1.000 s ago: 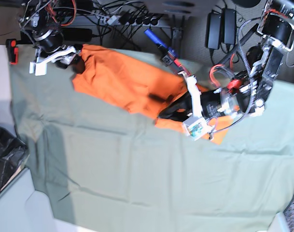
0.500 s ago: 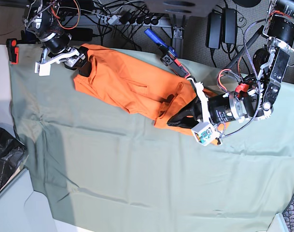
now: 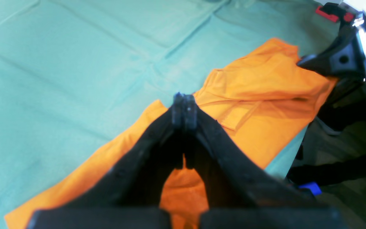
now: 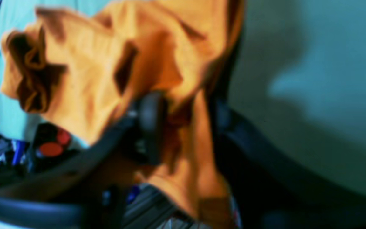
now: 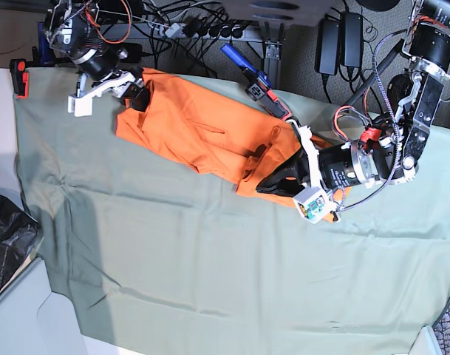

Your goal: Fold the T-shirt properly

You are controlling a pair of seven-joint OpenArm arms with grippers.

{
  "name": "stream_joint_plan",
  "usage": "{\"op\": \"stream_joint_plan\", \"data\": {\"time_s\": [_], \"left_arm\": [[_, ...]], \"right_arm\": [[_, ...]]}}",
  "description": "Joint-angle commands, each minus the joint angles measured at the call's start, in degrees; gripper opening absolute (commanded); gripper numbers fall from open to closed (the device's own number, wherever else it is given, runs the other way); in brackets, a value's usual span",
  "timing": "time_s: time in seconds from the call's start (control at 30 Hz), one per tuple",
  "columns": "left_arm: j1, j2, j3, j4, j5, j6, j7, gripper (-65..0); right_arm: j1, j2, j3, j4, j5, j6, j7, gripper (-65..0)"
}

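Left gripper (image 3: 184, 109): in the left wrist view I see its two black jaws pressed together tip to tip, at frame centre. The tips lie over the orange cloth; I cannot tell whether any fabric is caught between them. In the base view this gripper sits right of centre, held well up over the near end of the shirt.

Right gripper (image 5: 136, 92): upper left of the base view, at the far end of the shirt. In the right wrist view the picture is blurred, but I make out orange fabric running between the two dark fingers (image 4: 149, 127), bunched and draped over them. I read it as pinching the shirt's edge, jaws partly closed around the cloth.

T-shirt (image 5: 202, 129): bright orange, lying as a long band on the grey-green table cloth (image 5: 210, 266), running diagonally from the upper left of the base view down toward the centre right. It sits along the top edge of the cloth. Creases and a fold line show mid-band. In the left wrist view it stretches from lower left to upper right of the frame.

Power strip and cables (image 5: 202, 29) lie beyond the top edge. A black bag (image 5: 7, 248) sits at the left edge of the frame.
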Motion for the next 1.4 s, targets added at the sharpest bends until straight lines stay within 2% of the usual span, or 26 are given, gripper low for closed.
{"op": "stream_joint_plan", "data": {"time_s": [0.0, 0.1, 0.33, 0.47, 0.7, 0.77, 0.87, 0.93, 1.03, 1.2, 1.37], "left_arm": [[-0.9, -0.2, -0.2, 1.1, -1.0, -0.5, -1.2, -65.0], [-0.9, -0.2, -0.2, 1.1, -1.0, -0.5, -1.2, -65.0], [-1.1, -0.2, -0.3, 1.5, -3.0, -0.5, 1.2, -65.0], [-1.1, -1.1, -1.1, 4.3, -3.0, -0.5, 1.3, -65.0], [-1.0, -5.2, -5.7, 6.5, -3.0, -0.5, 1.7, -65.0], [-1.0, -6.8, -7.0, 6.5, -3.0, -0.5, 2.2, -65.0], [-0.5, -9.7, -9.6, 6.5, -3.0, -0.5, 2.4, -65.0], [0.0, -11.8, -11.7, 6.5, -3.0, -0.5, 2.4, -65.0], [0.6, -14.8, -14.7, 6.4, -3.0, -0.5, 2.4, -65.0], [2.5, -19.4, -18.4, 6.4, -5.2, -0.5, 2.4, -65.0], [3.1, -22.8, -19.1, 6.4, -5.6, -0.5, 2.6, -65.0]], "right_arm": [[-0.2, 0.7, 0.2, 0.8, -0.3, 7.4, 2.0, -52.2], [-0.2, 0.7, 0.2, 0.8, -1.1, 7.4, 3.2, -65.0], [0.0, 0.9, 0.3, 0.8, -3.7, 7.4, 4.1, -65.0], [0.1, 1.6, 2.7, 0.7, -6.7, 7.4, 5.1, -65.0], [0.1, 6.4, 9.2, 0.7, -7.0, 7.3, 4.8, -65.0], [0.1, 7.6, 10.9, 0.7, -5.6, 7.4, 4.5, -65.0], [0.2, 7.8, 12.0, 0.9, 1.1, 7.4, 3.1, -65.0], [0.2, 6.7, 11.8, 1.9, 4.1, 8.9, 2.0, -65.0], [0.5, 2.5, 11.2, 5.4, 6.4, 9.3, 1.0, -65.0], [0.6, -5.9, 7.3, 15.1, 5.0, 9.3, 1.0, -65.0], [0.6, -11.8, -1.2, 21.6, 0.9, 9.3, 3.6, -65.0]]}}
